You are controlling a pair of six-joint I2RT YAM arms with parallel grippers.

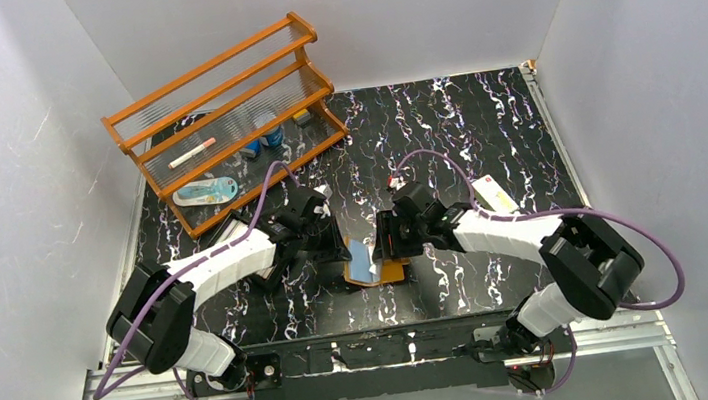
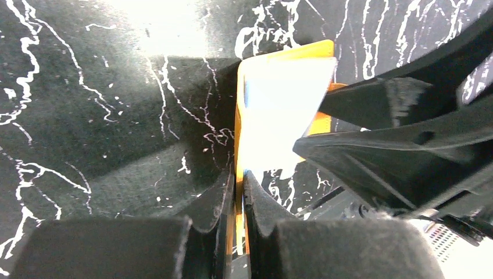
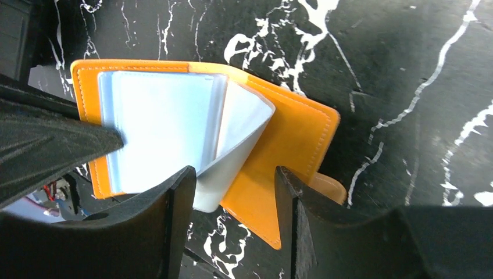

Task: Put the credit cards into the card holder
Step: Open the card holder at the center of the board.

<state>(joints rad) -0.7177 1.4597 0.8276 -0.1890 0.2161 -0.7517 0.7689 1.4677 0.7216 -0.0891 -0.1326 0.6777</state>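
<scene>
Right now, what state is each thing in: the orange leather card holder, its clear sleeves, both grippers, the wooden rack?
Orange leather card holder: open, covers spread.
Clear plastic sleeves: fanned apart.
Left gripper: shut on the holder's cover edge.
Right gripper: open, straddling a loose sleeve.
Orange wooden rack: upright, small items on its shelves.
Cream oblong box: lying flat.

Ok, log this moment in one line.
holder open | left gripper jaws shut on its edge | right gripper jaws open, straddling a sleeve
</scene>
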